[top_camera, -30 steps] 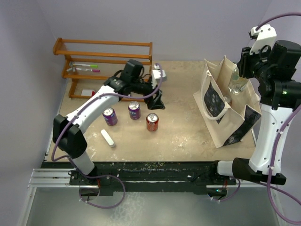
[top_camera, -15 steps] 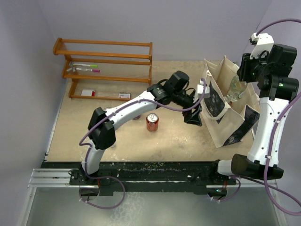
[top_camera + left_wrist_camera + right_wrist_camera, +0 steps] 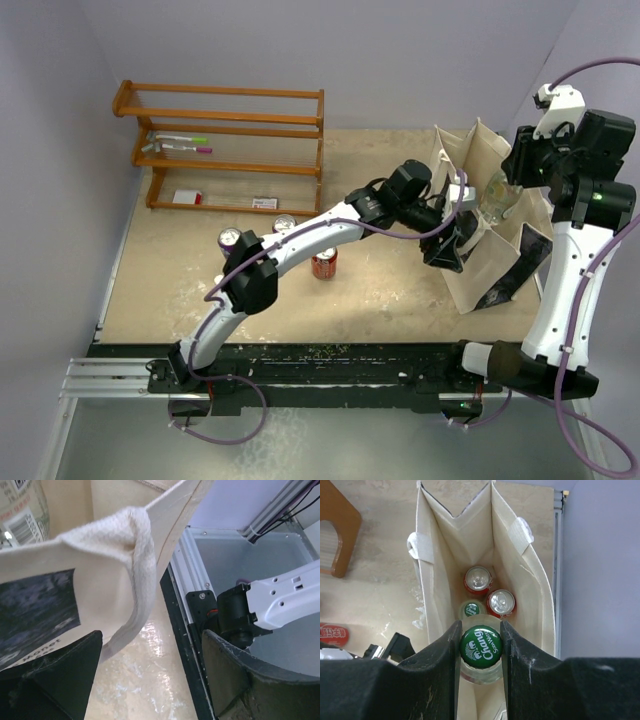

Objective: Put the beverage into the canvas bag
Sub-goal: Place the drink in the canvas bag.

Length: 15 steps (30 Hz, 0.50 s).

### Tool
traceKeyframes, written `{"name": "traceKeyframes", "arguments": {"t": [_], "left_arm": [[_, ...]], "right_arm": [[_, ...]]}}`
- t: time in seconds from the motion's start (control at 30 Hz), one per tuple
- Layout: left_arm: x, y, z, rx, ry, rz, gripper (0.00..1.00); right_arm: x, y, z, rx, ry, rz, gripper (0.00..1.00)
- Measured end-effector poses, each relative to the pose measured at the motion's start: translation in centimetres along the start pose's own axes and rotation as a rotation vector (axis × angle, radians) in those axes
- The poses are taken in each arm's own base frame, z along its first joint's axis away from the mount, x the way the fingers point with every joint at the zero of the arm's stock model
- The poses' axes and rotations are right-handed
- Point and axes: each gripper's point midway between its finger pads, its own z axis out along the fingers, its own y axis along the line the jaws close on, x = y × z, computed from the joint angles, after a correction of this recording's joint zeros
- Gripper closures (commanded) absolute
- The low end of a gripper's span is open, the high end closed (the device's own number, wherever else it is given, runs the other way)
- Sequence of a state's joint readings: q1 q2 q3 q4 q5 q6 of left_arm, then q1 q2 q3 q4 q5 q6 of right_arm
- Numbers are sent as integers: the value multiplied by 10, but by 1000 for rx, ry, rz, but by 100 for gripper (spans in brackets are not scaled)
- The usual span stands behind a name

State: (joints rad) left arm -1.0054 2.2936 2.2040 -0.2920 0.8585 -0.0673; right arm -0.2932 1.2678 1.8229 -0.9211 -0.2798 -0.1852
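The beverage in hand is a clear glass bottle (image 3: 497, 195) with a green cap (image 3: 480, 646). My right gripper (image 3: 480, 630) is shut on its neck and holds it upright over the open mouth of the canvas bag (image 3: 470, 265). Down inside the bag (image 3: 535, 587) stand two red cans (image 3: 478, 578) and another green-capped bottle (image 3: 470, 609). My left gripper (image 3: 150, 645) is open at the bag's near side, close to a loop handle (image 3: 137, 580) and the dark print (image 3: 35, 605), with part of that handle and bare tabletop showing between its fingers. In the top view the left gripper (image 3: 447, 250) sits against the bag's left face.
Two purple cans (image 3: 229, 238) (image 3: 285, 223) and a red can (image 3: 323, 265) stand on the table left of centre, partly under the outstretched left arm. A wooden rack (image 3: 220, 130) with markers fills the far left. The right arm's base (image 3: 280, 600) is near the left gripper.
The left arm has swung from the cans at the left across the table to the bag's side, and its jaws have narrowed slightly. The right gripper stays over the bag with the bottle.
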Motion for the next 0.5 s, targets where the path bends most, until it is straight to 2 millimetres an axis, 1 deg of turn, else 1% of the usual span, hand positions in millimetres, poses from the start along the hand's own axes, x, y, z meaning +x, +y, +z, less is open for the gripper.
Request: {"name": "traceKeyframes", "arguments": {"t": [0.07, 0.17, 0.23, 0.3, 0.37, 0.5], "left_arm": [[-1, -2, 7, 12, -8, -6, 22], [-2, -5, 19, 31, -17, -15, 31], [-1, -8, 24, 41, -19, -24, 41], [0, -11, 26, 49, -16, -33, 50], [0, -12, 26, 55, -17, -34, 59], [1, -11, 25, 59, -14, -31, 81]], "right_arm": [[5, -1, 1, 2, 12, 10, 100], [11, -3, 4, 1, 26, 19, 100], [14, -3, 6, 1, 33, 22, 100], [14, -3, 6, 0, 33, 23, 100], [13, -3, 6, -2, 27, 22, 100], [11, -2, 6, -10, 20, 21, 100]]}}
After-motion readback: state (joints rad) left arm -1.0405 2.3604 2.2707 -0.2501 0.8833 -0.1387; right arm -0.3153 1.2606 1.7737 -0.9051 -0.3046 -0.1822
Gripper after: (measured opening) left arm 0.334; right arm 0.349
